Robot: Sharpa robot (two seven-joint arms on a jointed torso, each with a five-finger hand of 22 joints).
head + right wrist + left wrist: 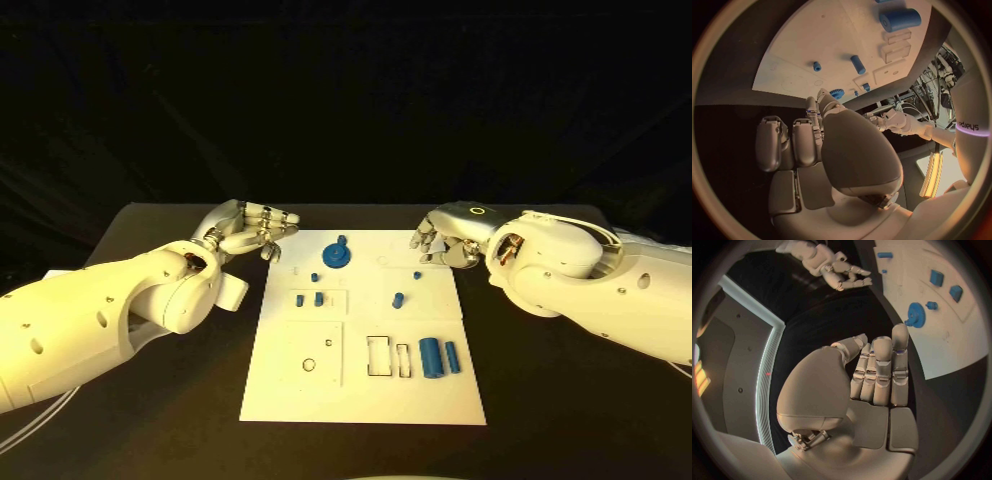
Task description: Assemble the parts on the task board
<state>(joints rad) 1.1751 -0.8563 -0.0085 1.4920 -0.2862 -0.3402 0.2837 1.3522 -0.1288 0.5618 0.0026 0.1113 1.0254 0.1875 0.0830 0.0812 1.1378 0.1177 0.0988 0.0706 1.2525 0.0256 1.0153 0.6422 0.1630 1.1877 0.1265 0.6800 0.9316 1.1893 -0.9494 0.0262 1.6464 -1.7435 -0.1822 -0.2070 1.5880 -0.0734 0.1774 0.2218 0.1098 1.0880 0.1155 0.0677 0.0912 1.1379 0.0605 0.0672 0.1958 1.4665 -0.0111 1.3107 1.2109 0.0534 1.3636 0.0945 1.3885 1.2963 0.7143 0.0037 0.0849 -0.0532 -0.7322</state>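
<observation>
The task board lies in the middle of the table, its long axis running from the near edge to the far edge. My left hand hovers just off the board's far left corner, fingers curled in, holding nothing. My right hand hovers at the far right corner, fingers also curled in, empty. Between them, near the far edge, lies the blue gear, flat. Two blue cylinders lie side by side near the near right corner, long axes toward the far edge. Small blue pegs stand mid-board. Nothing blocks the parts.
</observation>
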